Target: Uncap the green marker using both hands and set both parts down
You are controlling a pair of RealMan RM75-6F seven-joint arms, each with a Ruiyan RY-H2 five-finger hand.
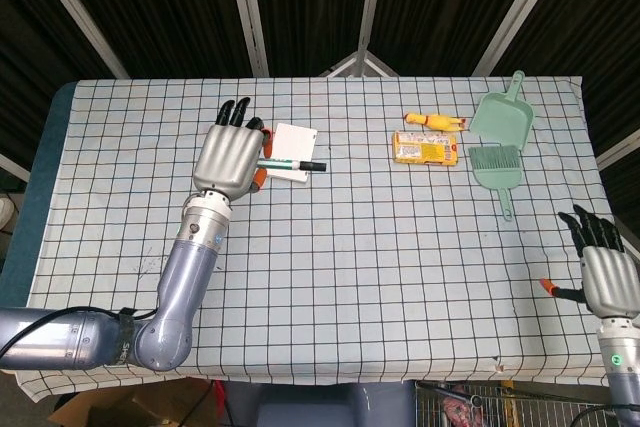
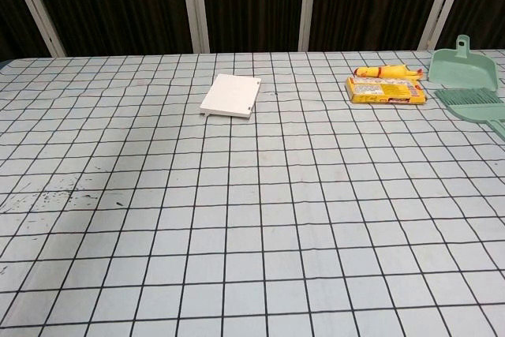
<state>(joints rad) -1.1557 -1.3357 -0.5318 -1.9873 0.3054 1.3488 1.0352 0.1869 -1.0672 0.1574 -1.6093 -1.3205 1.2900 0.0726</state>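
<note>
Left robot hand [image 1: 229,156] raised above table, fingers curled, gripping; right robot hand [image 1: 607,277] low, fingers spread.

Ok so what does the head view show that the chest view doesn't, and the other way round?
Only the head view shows the left hand holding the green marker above the table, and the right hand open near the table's front right corner. Only the chest view shows the dark speckles on the cloth clearly. Both show the marker, the white card, the yellow packet, the rubber chicken, and the green dustpan and brush on the checked tablecloth.
</note>
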